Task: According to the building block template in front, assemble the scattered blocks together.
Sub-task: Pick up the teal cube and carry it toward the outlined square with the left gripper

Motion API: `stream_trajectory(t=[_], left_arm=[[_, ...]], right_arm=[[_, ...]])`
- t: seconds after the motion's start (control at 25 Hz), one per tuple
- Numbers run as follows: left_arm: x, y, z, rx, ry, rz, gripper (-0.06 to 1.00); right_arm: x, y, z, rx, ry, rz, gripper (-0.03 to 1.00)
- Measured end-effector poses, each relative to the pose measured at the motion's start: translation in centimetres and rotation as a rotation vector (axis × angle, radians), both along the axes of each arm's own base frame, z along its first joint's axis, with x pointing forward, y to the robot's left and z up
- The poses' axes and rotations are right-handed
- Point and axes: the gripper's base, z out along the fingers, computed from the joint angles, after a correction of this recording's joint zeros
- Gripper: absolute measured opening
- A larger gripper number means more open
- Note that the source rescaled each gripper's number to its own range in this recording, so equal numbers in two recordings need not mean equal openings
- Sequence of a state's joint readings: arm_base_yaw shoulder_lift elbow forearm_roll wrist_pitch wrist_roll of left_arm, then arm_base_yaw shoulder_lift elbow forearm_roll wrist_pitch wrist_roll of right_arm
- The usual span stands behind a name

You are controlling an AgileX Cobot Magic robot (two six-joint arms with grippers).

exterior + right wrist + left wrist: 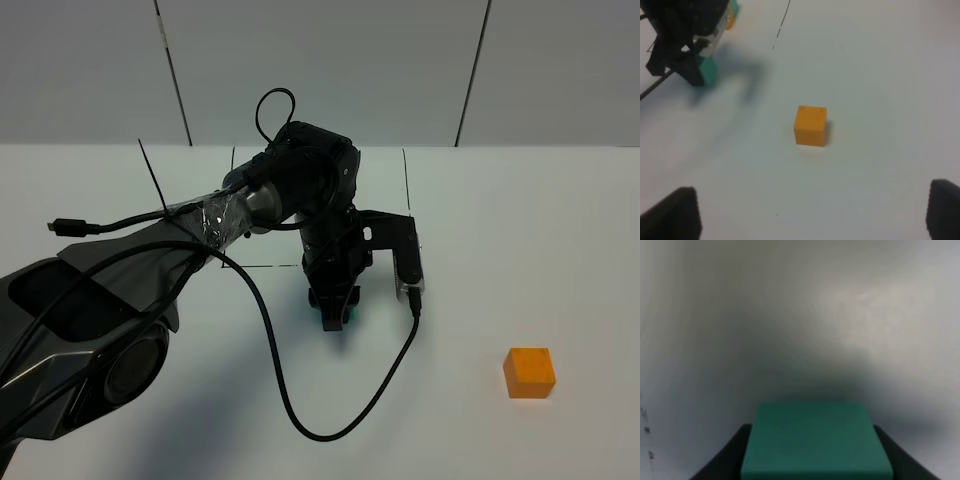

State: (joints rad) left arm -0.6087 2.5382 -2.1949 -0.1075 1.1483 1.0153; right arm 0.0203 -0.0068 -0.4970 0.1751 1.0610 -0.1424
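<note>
Nothing legible appears in any view: no text, label, brand, number or sign. A few small dark marks (646, 430) sit on the tabletop (840, 315) at the edge of the left wrist view. They are too blurred to tell whether they are characters.

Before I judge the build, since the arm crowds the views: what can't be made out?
Template cubes: behind the left arm in exterior high; cut off at the right wrist view's edge.
Teal cube: exterior high, nearly all behind left gripper; left wrist, blurred, cut off.
Right gripper: only fingertips show.
</note>
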Motion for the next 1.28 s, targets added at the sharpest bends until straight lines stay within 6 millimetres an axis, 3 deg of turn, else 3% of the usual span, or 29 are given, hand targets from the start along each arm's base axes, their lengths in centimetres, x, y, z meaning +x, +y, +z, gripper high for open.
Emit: stream_trajectory(t=[0.36,0.56,1.16,1.24,1.28], left_arm=[[0.0,0.0,-0.1,0.002,-0.001,-0.002,0.0],[0.0,0.0,-1.3,0.016,0.014,-0.004,0.0],[0.1,0.0,-1.3,0.017,0.009,-0.023,0.0],[0.1,0.0,-1.3,0.017,0.009,-0.024,0.06],[0.1,0.0,-1.3,0.016,0.008,-0.024,0.15]], right_arm=[[0.0,0.0,0.0,0.0,0.0,0.0,0.8],[0.0,0.0,0.0,0.0,0.0,0.0,0.8],[0.0,0.0,0.0,0.0,0.0,0.0,0.8],[0.0,0.0,0.0,0.0,0.0,0.0,0.8],[0.0,0.0,0.0,0.0,0.0,0.0,0.8]])
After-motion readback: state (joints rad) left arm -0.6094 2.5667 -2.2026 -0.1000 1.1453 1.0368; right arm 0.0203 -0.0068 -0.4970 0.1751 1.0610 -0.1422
